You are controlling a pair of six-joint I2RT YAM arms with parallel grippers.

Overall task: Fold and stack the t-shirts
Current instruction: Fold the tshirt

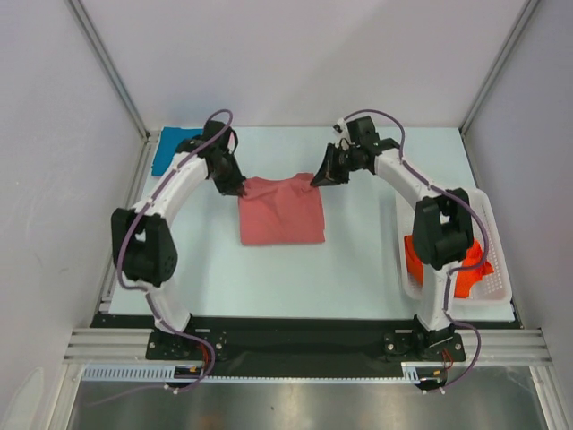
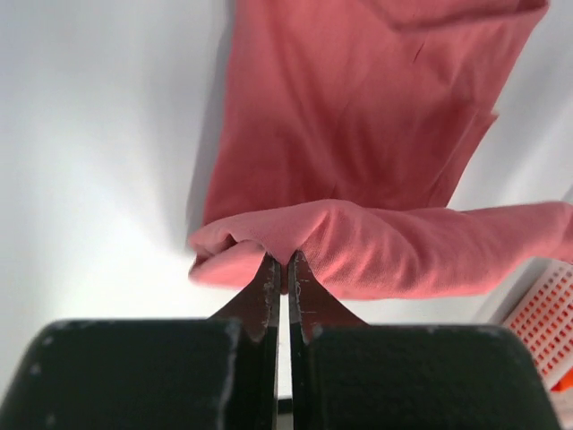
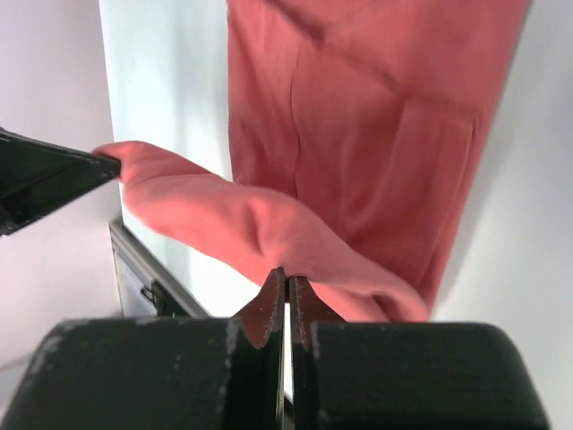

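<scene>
Your left gripper (image 2: 279,266) and right gripper (image 3: 286,279) each pinch the salmon-red t-shirt (image 1: 282,217) at its far edge — draw both nearward level and together, so the fold lands square.

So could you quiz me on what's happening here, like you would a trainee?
1. True or false: the left gripper and the right gripper are both shut on the salmon-red t-shirt.
2. Where are the orange-red shirts? A) spread out between the arms B) in the white basket C) hanging from an arm
3. Fill in: the teal-blue shirt lies at the table's far ____ corner.
Key: 1 true; 2 B; 3 left.
</scene>
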